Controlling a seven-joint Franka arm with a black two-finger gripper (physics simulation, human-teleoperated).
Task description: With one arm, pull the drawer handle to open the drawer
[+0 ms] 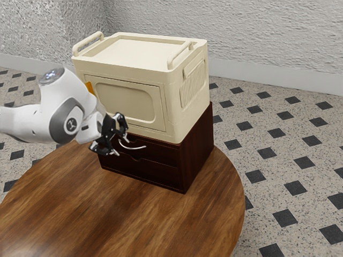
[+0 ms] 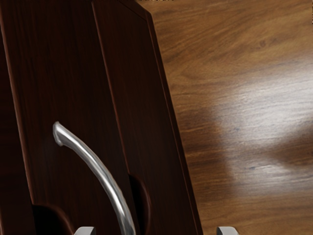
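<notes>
Alas, the wrist view cuts off one end of the handle [image 2: 101,175]

Arm [image 1: 21,124], one: white, smooth-shelled, with rounded, bulging housings. Top cap [image 1: 52,76], one: grey, round, set with small bluish-white lights. Side cover [image 1: 60,122], one: dark grey, oval, bearing a round black emblem [image 1: 71,125] with a white mark. Wrist housing [image 1: 88,134], one: white, with a small dark oblong marking [image 1: 84,128]. Claw [image 1: 120,143], one: black, angular, with two jointed fingers and pale, round-cornered fingertips [image 2: 85,230].
</notes>
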